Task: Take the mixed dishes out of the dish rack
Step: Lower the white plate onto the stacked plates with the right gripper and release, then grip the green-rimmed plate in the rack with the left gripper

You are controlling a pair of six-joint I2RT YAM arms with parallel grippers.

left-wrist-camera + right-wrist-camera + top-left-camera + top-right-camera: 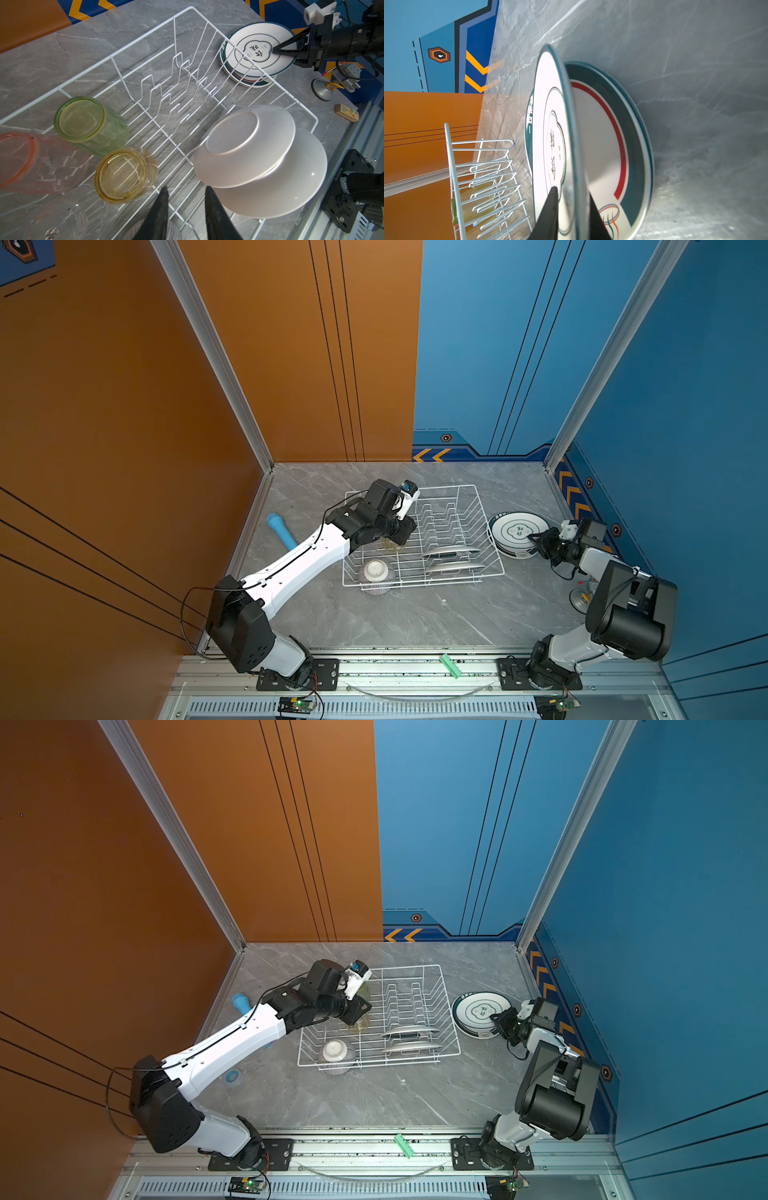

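1. Fingers (161, 209) of the left gripper (186, 189) stand spread with nothing between them, above the left half of the dish rack (440, 526).
2. On the right gripper (572, 194), one finger lies over the face of the top plate (518, 529) and the other under its right-hand rim. I cannot tell whether they pinch it or stand just off it.
3. That top plate is white with a dark green rim, a ring and a lobed emblem. It sits tilted on two more plates stacked on the table (415, 614), just right of the rack.
4. In the stack, the plate beneath (602, 145) has a red ring inside a green band.
5. At the rack's near right, two plates (245, 145) stand on edge in the slots, their plain white backs showing.
6. In the rack's left part, a green tumbler (83, 122), yellow tumbler (122, 174) and pink tumbler (20, 160) stand upside down, close together. A clear tumbler (58, 216) shows faintly beside them.
7. At the rack's near left corner lies a striped bowl (377, 574), upside down, its white foot up.
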